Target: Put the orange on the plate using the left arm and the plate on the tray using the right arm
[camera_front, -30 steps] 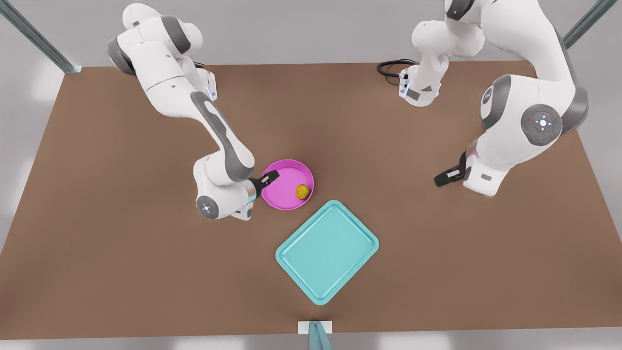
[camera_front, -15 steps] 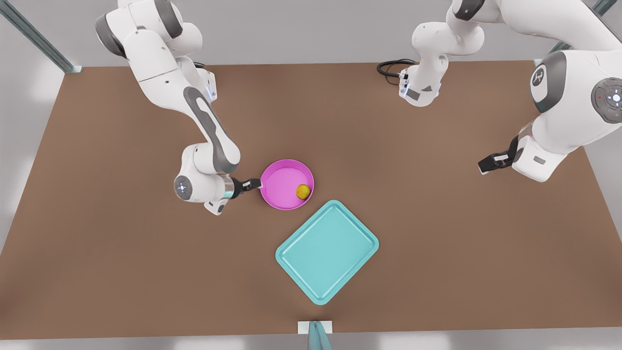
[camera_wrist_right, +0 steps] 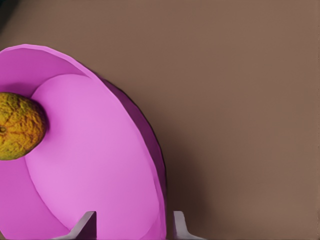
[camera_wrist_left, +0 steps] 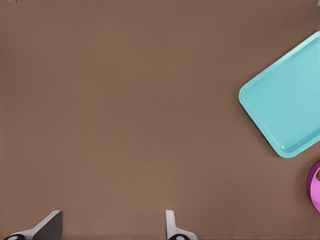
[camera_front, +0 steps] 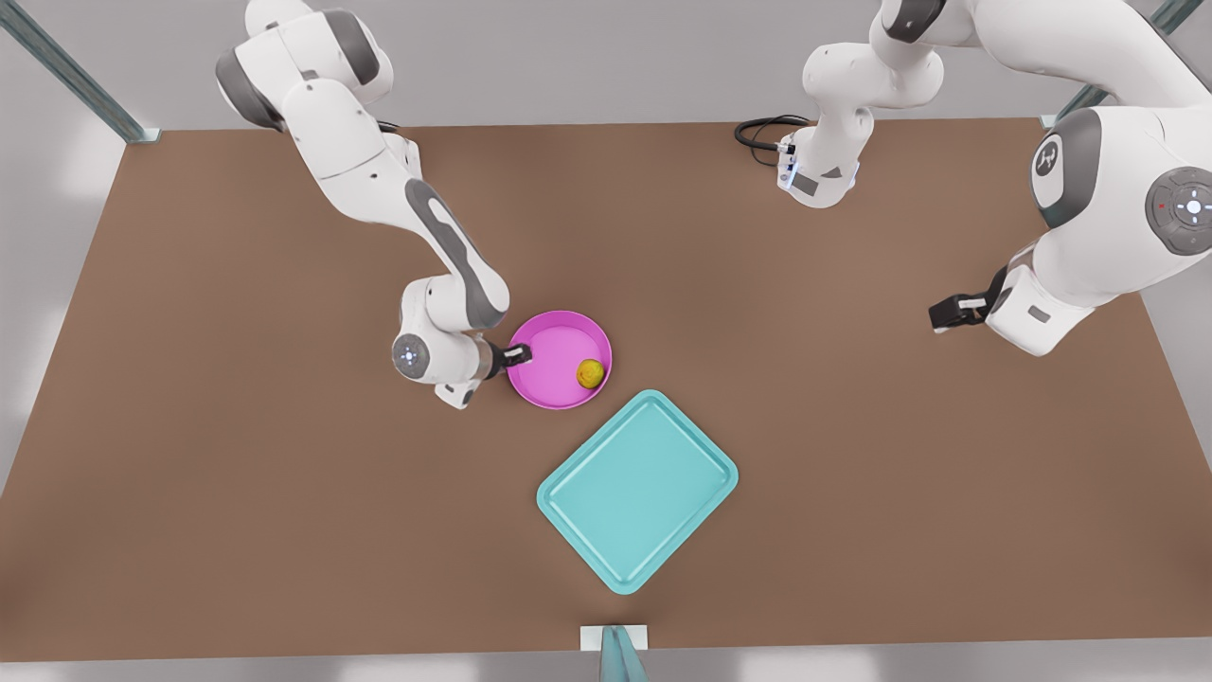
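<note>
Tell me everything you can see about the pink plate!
The plate is a round, shiny pink-magenta dish with a raised, sloping rim, plastic-looking. It sits flat on the brown table, close to the teal tray without touching it. The orange lies inside, near the rim toward the tray. The right gripper straddles the opposite rim, one finger inside and one outside.

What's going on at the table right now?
The orange already sits in the pink plate, near the rim closest to the tray. The right gripper is at the plate's opposite rim, with its open fingers straddling the wall, not yet closed on it. The plate rests on the table beside the teal tray, not on it. The left gripper waits open, off toward the front view's right.
</note>
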`<act>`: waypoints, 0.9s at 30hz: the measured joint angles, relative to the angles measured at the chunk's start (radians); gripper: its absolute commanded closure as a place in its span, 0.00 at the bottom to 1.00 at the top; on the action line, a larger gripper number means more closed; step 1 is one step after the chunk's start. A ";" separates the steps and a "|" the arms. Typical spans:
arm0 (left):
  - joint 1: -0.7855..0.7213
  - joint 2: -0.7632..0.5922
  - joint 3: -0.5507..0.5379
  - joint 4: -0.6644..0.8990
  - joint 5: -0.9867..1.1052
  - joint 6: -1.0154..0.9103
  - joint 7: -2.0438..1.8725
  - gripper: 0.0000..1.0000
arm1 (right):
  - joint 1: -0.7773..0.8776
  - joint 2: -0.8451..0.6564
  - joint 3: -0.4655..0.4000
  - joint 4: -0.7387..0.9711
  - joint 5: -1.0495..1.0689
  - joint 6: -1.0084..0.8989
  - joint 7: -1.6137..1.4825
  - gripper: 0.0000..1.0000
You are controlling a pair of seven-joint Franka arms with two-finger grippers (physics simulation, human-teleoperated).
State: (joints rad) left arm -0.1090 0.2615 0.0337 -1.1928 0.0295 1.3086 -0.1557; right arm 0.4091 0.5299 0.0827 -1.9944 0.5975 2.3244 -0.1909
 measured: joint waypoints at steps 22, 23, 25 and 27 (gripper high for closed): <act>0.001 -0.003 0.000 0.000 0.002 -0.027 0.068 0.00 | -0.026 0.036 0.004 0.243 0.032 -0.070 0.017 0.79; 0.001 -0.003 0.000 -0.001 0.002 -0.028 0.070 0.00 | -0.026 0.076 0.004 0.336 0.039 -0.092 0.018 0.79; 0.001 -0.001 0.000 -0.001 0.002 -0.028 0.073 0.00 | -0.027 0.179 0.003 0.530 0.056 -0.145 0.021 0.79; 0.001 -0.001 0.000 -0.001 0.002 -0.029 0.076 0.00 | -0.025 0.296 0.003 0.709 0.079 -0.193 0.024 0.79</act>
State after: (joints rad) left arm -0.1076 0.2603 0.0337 -1.1938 0.0314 1.2793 -0.0800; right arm 0.3836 0.8257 0.0855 -1.2853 0.6769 2.1310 -0.1665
